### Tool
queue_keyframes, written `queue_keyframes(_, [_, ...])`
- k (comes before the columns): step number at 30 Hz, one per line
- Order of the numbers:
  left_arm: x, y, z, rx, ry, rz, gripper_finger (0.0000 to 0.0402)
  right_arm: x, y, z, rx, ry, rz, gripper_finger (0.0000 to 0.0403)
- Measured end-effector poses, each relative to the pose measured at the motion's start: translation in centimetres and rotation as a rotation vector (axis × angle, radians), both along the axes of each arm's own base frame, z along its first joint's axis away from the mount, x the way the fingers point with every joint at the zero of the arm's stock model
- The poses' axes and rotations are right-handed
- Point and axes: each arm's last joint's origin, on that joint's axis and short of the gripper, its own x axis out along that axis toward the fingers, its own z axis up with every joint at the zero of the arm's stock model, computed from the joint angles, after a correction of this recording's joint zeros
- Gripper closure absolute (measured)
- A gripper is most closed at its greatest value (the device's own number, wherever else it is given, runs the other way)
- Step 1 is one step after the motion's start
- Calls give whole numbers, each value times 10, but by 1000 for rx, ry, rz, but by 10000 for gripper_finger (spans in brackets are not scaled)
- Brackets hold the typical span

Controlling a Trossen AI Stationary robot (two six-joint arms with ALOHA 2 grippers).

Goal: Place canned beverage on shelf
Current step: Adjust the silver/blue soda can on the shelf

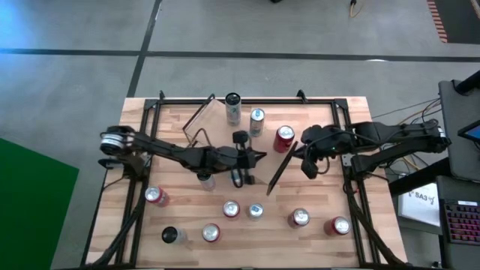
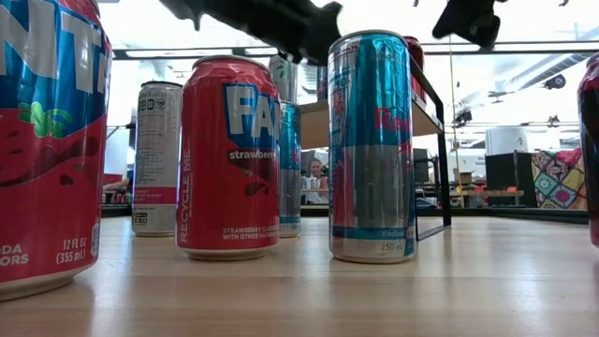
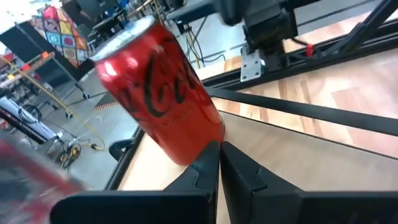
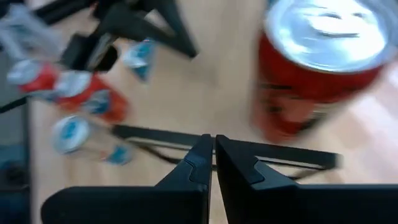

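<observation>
The shelf (image 1: 225,133) stands slantwise in the table's middle, a black frame (image 1: 280,169) at its right end. Three cans stand on it in a row: a dark-topped one (image 1: 233,106), a blue-silver one (image 1: 257,121) and a red Coke can (image 1: 283,138) (image 3: 163,93). My left gripper (image 1: 262,155) (image 3: 220,147) is shut and hovers over the shelf just short of the Coke can's foot; the high view shows a small gap between them. My right gripper (image 1: 308,170) (image 4: 213,140) is shut and hangs above the shelf's right end, the Coke can (image 4: 317,62) beside it.
Several more cans stand on the table toward its near edge, among them a red one (image 1: 156,196), a strawberry Fanta (image 2: 229,154) and a Red Bull (image 2: 372,145). Another can (image 1: 206,180) stands under my left arm. Black frame rails (image 1: 247,97) run along the table's edges.
</observation>
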Motion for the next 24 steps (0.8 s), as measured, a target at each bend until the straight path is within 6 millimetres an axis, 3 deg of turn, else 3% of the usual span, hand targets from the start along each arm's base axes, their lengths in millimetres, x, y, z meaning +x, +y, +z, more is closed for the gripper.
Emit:
queue_keyframes(10, [-59, 5, 34, 12, -146, -9, 402, 22, 7, 35, -63, -276, 108, 390])
queue_keyframes(19, [-124, 9, 30, -33, -392, -47, 402, 59, -5, 66, -252, -316, -52, 390])
queue_keyframes(24, [-149, 12, 29, -37, -436, -46, 402, 82, -20, 79, -273, -291, -110, 390])
